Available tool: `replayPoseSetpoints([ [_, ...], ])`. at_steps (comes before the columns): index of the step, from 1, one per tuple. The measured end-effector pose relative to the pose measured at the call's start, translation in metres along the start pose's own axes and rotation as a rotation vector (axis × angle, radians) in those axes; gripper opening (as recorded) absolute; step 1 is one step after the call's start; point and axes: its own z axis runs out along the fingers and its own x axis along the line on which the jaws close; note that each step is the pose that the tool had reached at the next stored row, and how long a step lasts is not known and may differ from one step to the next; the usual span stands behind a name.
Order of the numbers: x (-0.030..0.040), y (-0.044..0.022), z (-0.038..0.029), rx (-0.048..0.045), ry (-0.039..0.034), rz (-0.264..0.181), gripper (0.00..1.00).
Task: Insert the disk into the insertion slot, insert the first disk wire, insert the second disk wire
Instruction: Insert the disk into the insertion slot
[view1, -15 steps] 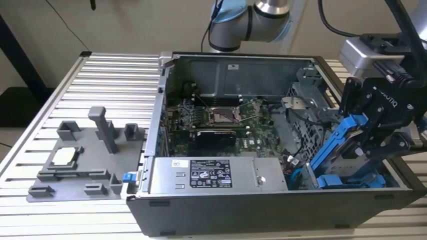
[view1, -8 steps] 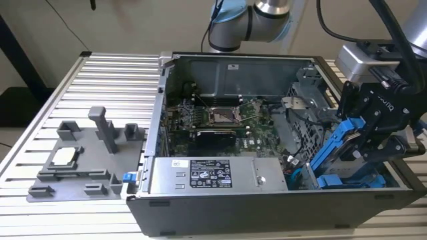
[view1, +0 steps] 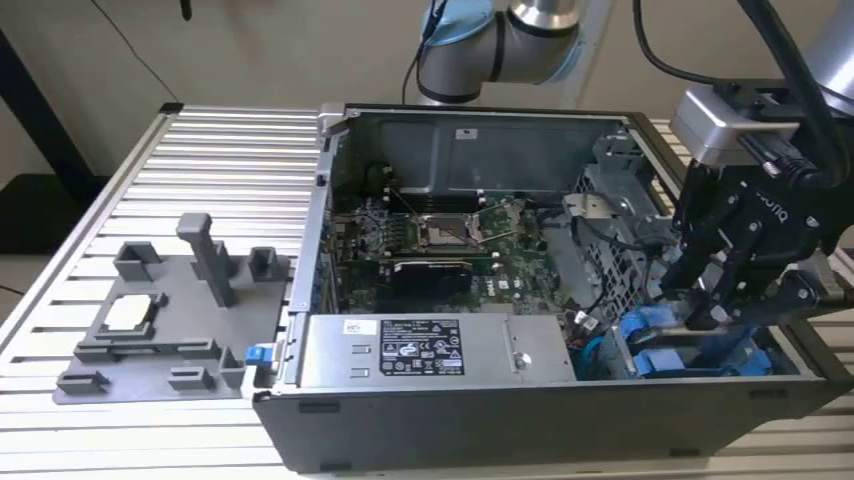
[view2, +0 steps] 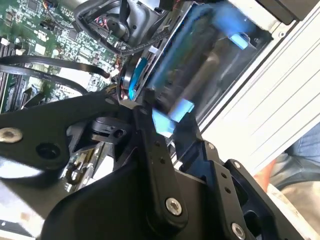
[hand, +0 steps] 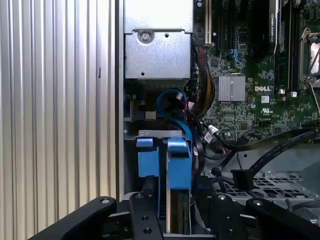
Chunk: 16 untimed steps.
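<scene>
In the first wrist view the disk (hand: 179, 165) stands on edge in its bright blue carrier between my black fingers (hand: 149, 197), and its silver body runs down between them. My gripper (hand: 174, 200) is shut on the disk. Its far end meets the grey sheet-metal rim of the insertion slot (hand: 160, 133). A second blue carrier (hand: 147, 160) sits right beside it in the same cage. A blue wire (hand: 172, 102) loops just beyond the cage. In the exterior view my gripper (view1: 710, 318) hangs over the blue carriers (view1: 694, 355) in the case's near corner on that view's right.
The open computer case (view1: 320, 250) lies on a slatted aluminium table (view1: 227, 150). A grey box with a white label (view1: 427, 350) fills its near side, with the green motherboard (view1: 441, 235) behind. Black cables (hand: 260, 150) cross by the cage. A grey fixture (view1: 174, 320) stands at the left.
</scene>
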Motion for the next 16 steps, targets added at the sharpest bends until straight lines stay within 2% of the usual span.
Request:
replayPoseSetpoints([
  [1, 0.0000, 0.0000, 0.0000, 0.0001, -0.0001, 0.000, 0.47],
  [6, 0.0000, 0.0000, -0.0001, 0.0003, -0.0002, 0.000, 0.47],
  [12, -0.0003, 0.0004, -0.0112, 0.0000, 0.0020, 0.000, 0.47],
  [14, -0.0003, 0.0004, -0.0119, 0.0005, 0.0017, -0.001, 0.47],
  [15, -0.0004, 0.0004, -0.0119, 0.0072, 0.0016, -0.003, 0.47],
  [16, -0.0004, 0.0003, -0.0121, 0.0214, 0.0019, -0.005, 0.47],
])
